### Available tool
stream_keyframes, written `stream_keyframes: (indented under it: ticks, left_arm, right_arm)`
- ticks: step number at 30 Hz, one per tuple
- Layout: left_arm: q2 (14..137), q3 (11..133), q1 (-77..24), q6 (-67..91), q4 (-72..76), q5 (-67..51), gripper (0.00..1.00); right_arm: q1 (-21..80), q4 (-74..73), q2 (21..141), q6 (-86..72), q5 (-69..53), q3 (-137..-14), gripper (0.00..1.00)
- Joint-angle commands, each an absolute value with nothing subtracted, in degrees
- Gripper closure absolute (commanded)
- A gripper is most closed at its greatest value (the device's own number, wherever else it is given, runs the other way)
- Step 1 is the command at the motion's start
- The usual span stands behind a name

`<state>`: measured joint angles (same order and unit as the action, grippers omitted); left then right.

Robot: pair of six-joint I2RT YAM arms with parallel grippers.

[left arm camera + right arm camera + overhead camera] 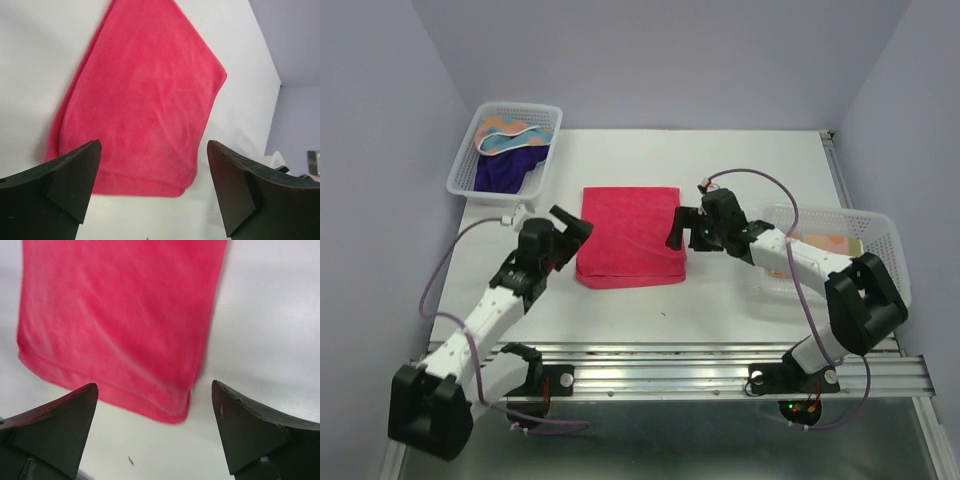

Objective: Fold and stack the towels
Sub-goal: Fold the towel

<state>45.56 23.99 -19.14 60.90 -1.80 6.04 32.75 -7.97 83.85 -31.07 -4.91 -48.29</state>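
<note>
One pink-red towel [630,235] lies folded between my left gripper [576,222] and right gripper [682,228], both wide and empty; orange towel [510,133] and purple towel [505,170] wait in a basket [460,178] beyond the left.

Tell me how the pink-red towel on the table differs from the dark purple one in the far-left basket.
The pink-red towel lies flat and smooth on the table; the dark purple towel is bunched up inside the white basket. The pink-red towel lies alone; the dark purple towel shares its basket with a dotted orange cloth. Both are plain, single-coloured cloths.
</note>
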Motion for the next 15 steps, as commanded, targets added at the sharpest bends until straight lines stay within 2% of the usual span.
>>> stream_keyframes:
  ticks: [1, 2, 5, 8, 10, 15]
  left_arm:
    - [64.6, 42.6, -19.3, 41.2, 3.1, -0.2, 0.01]
    - [72.1, 50.6, -19.3, 36.7, 1.7, -2.3, 0.01]
    - [82.9, 62.6, -19.2, 30.6, 0.4, 1.3, 0.01]
    - [89.8, 73.4, -18.9, 24.5, 0.1, 1.7, 0.01]
    - [97.0, 82.8, -18.9, 20.8, -6.1, 2.9, 0.01]
    - [108.3, 92.2, -17.7, 17.4, -10.6, 5.0, 0.01]
  right_arm:
    - [31.8, -8.9, 91.6, -25.9, 2.8, -63.6, 0.0]
    - [31.2, -9.3, 95.2, -25.0, 2.2, -68.2, 0.0]
    - [29.6, -12.6, 102.7, -21.8, 3.1, -75.7, 0.0]
    - [27.9, -15.5, 108.5, -18.6, 2.6, -85.0, 0.0]
    - [26.3, -18.0, 114.0, -17.3, 1.2, -91.5, 0.0]
    - [23.7, -19.9, 121.8, -12.8, -2.1, -100.1, 0.0]
